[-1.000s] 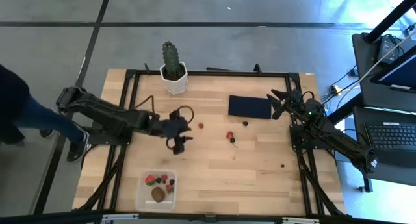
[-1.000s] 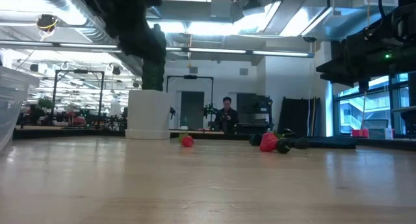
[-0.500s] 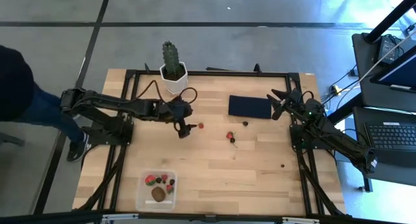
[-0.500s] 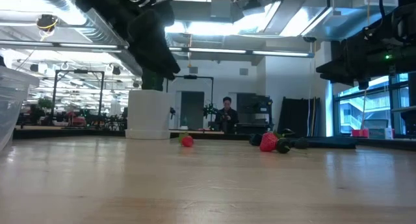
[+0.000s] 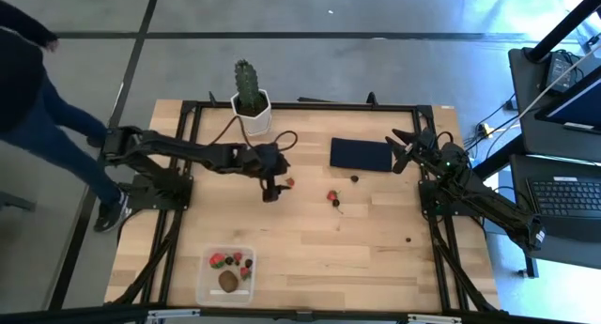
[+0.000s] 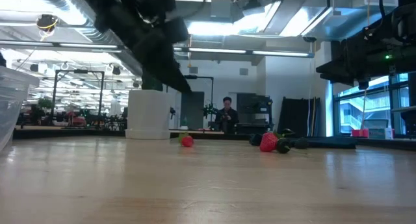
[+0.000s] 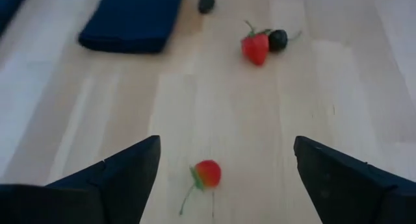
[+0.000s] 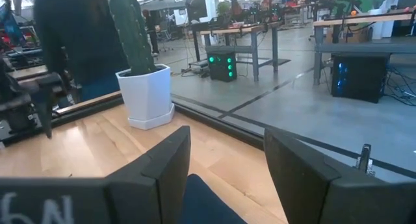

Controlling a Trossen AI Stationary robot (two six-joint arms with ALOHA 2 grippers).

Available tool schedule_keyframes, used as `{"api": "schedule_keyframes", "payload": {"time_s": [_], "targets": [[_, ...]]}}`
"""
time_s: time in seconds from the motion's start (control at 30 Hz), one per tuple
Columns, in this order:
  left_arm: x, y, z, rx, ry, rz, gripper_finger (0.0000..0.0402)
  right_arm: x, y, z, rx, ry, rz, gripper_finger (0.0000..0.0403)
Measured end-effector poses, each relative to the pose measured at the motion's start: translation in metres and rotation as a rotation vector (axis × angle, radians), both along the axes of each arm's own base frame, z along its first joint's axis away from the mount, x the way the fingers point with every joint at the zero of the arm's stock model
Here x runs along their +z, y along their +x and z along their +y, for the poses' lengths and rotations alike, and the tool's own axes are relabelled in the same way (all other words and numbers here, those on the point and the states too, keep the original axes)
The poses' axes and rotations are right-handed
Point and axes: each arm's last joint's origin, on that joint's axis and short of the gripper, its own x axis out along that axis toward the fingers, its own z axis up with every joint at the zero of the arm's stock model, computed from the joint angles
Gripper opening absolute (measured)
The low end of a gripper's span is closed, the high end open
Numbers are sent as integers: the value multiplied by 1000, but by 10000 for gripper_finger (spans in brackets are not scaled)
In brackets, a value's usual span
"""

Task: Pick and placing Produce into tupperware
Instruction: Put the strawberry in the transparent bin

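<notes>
While the box (image 5: 225, 274) sits at the worktop's (image 5: 376, 258) near edge, left of centre, it holds a kiwi (image 5: 227, 282), small red fruits and dark berries. A lone dark berry (image 5: 408, 239) lies off to the right, well apart from everything.

Farther in, near the middle, the left gripper (image 5: 271, 192) hangs just beside a small strawberry (image 5: 290, 182) – its fingers (image 7: 123, 172) stand wide apart and grip nothing, and in the left wrist view the strawberry lies on the wood between them. Right of it, a larger strawberry (image 5: 331, 195) touches a dark berry (image 5: 336, 203). Another berry (image 5: 355, 178) lies just beside the navy mat (image 5: 361, 155).

The right gripper (image 5: 398, 147) waits at the mat's right end, fingers (image 8: 162, 165) parted and empty – clear of all produce. At the far edge stands the cactus (image 5: 249, 87) in its white pot (image 5: 252, 119).
</notes>
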Motion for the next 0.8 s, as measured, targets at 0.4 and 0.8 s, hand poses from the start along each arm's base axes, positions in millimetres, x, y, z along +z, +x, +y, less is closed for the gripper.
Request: {"api": "schedule_keyframes", "payload": {"time_s": [0.4,0.8], "targets": [[-47,19,19,-143,56,88,330,0,0,0,0,0,0,198],[-79,24,30,-126,19,145,316,0,0,0,1,0,0,198]]}}
